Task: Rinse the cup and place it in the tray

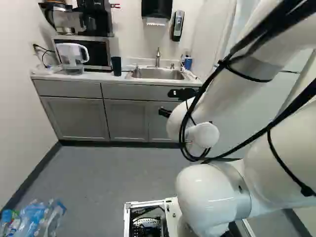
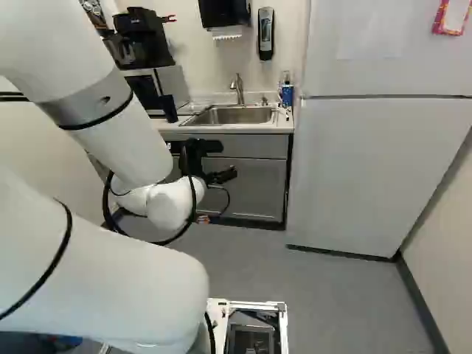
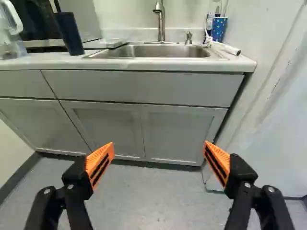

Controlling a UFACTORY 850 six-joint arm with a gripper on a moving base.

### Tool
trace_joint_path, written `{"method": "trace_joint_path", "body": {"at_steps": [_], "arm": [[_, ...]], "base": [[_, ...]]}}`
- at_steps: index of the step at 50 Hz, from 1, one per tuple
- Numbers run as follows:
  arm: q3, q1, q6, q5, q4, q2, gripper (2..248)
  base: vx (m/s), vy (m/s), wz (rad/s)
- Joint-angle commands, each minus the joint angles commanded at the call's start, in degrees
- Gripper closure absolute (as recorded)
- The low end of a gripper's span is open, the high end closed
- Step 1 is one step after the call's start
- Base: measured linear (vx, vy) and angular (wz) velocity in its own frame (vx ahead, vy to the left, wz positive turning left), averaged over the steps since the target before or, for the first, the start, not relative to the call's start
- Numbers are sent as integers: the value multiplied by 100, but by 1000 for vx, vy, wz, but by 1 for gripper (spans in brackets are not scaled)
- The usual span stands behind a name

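My pincer (image 3: pixel 159 143) is hanging open, lower than the sink (image 3: pixel 160 51), and well away from the cup (image 3: pixel 70 33) beside it.

On the white worktop (image 3: pixel 29 63), a clear pitcher (image 1: pixel 73 58) stands towards the left end, a microwave (image 1: pixel 99 53) behind, a dark cup (image 3: pixel 70 32) left of the inset sink (image 3: pixel 165 51), a spotted blue cup (image 3: pixel 219 29) near the back right corner.

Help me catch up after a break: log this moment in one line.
gripper open, empty | dark cup upright on counter beside sink | faucet: no water visible | cup not yet grasped
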Motion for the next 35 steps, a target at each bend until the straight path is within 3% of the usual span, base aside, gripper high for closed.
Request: {"method": "trace_joint_path", "body": {"at_steps": [35], "arm": [[-1012,169,0,0,0,-508,3]], "base": [[1,0,3]]}}
